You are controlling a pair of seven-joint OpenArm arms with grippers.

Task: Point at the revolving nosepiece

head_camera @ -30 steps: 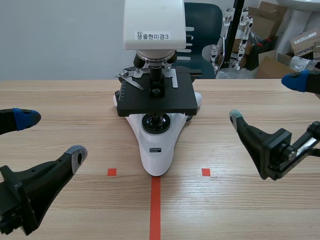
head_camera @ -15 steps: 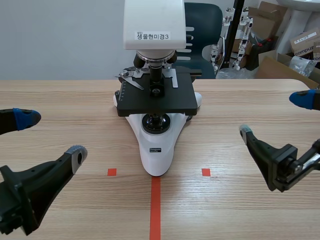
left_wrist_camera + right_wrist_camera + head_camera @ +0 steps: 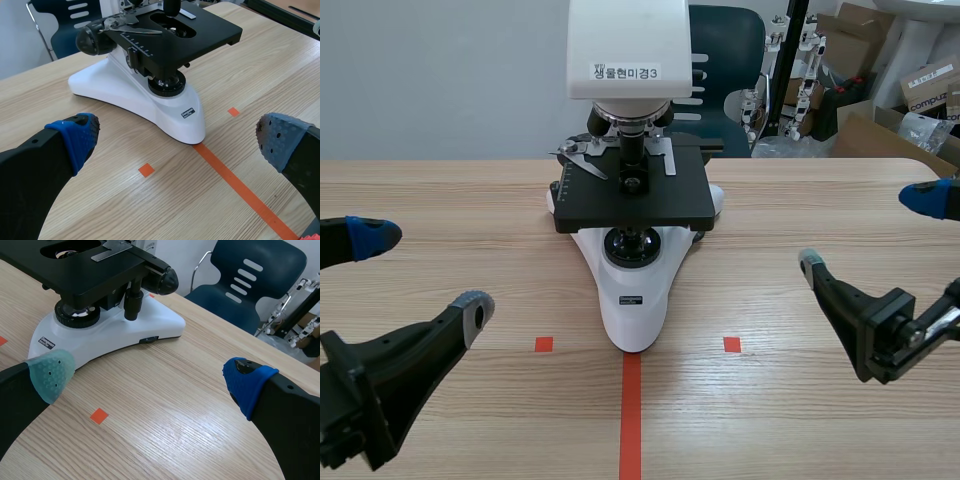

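Blue chair (image 3: 735, 45), cardboard boxes (image 3: 865, 135)

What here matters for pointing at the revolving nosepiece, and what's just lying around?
For the job:
microscope
revolving nosepiece
left tool, open
right tool, open

Just lying about:
blue chair
cardboard boxes, both beyond the table

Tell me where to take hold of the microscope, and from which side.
Probably the white base of the microscope, at its narrow front end, coming from above with one pincer finger each side: it tapers there, while the black stage overhangs the wider rear.
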